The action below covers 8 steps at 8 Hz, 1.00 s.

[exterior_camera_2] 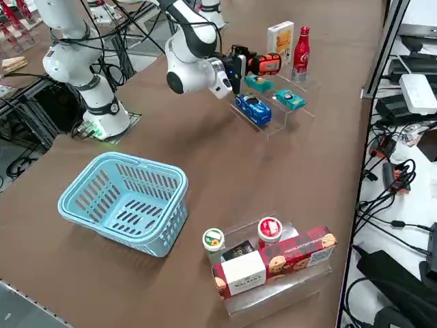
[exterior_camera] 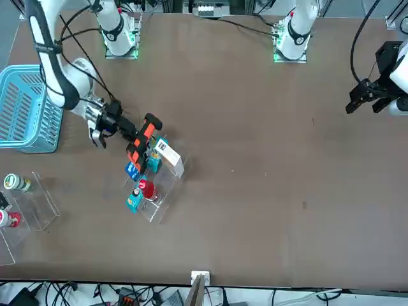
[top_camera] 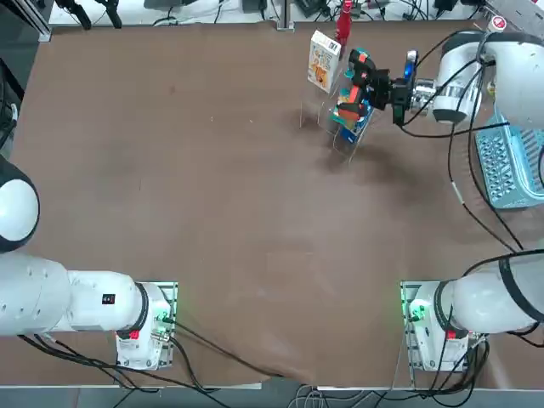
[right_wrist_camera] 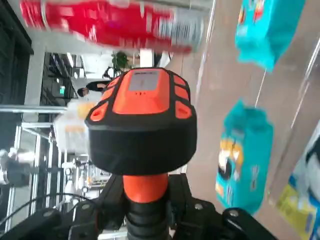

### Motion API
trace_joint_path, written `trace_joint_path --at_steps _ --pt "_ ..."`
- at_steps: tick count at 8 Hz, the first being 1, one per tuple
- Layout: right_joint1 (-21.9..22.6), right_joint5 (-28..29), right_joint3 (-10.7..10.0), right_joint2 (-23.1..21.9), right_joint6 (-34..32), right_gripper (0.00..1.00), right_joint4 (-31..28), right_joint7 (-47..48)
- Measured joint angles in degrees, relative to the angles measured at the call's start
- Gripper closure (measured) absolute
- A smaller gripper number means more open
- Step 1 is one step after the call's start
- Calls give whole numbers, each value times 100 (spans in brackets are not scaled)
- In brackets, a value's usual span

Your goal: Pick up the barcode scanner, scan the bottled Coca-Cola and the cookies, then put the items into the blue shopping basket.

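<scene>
The barcode scanner (right_wrist_camera: 142, 127) is being clamped by the right gripper (right_wrist_camera: 145, 210) (handle between fingers), its head not aimed at the bottled Coca-Cola (exterior_camera_2: 301, 45) for scanning.

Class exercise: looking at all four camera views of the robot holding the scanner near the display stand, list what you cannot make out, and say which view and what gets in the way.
- Right hand fingers: wrist view, the barcode scanner covers where they grip.
- Bottled Coca-Cola: wrist view, blurred and cut off by the edge; label unreadable.
- Cookies: top view, print too small to read.
- Blue shopping basket: top view, partly under the arm and cut by the edge.
</scene>
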Motion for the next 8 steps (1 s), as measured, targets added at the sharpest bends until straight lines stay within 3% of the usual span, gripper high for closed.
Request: trace_joint_path --at_steps 4,8 --pt "171 0 13 -151 -194 57 -579 -436" --pt "145 32 -84 -171 -221 57 -503 -440"
